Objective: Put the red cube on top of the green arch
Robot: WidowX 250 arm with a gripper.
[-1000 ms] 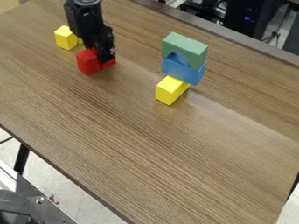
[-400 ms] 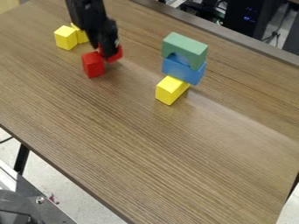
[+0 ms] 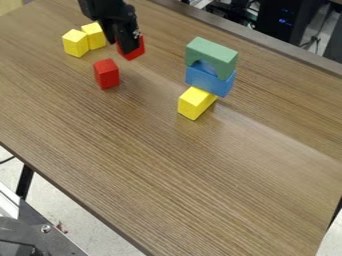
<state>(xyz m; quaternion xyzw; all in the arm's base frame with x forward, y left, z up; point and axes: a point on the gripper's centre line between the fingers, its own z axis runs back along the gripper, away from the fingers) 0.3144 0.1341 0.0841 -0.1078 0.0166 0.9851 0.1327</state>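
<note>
Tool [image 3: 127, 45] is closed on 1 red cube [image 3: 136, 51], held above the worktop [image 3: 200, 175], presumably for clearance past the other red block [image 3: 107, 74], while the green arch [image 3: 219, 54] sits opening-down on the blue block [image 3: 208, 82], leaving its flat top to receive the red cube.

Gripper [image 3: 126, 47] holding red cube [image 3: 135, 50], raised; green arch [image 3: 212, 51], blue block [image 3: 209, 83] underneath

Red cube [image 3: 135, 49] held aloft; green arch [image 3: 217, 54] atop stack [image 3: 208, 81].
</note>
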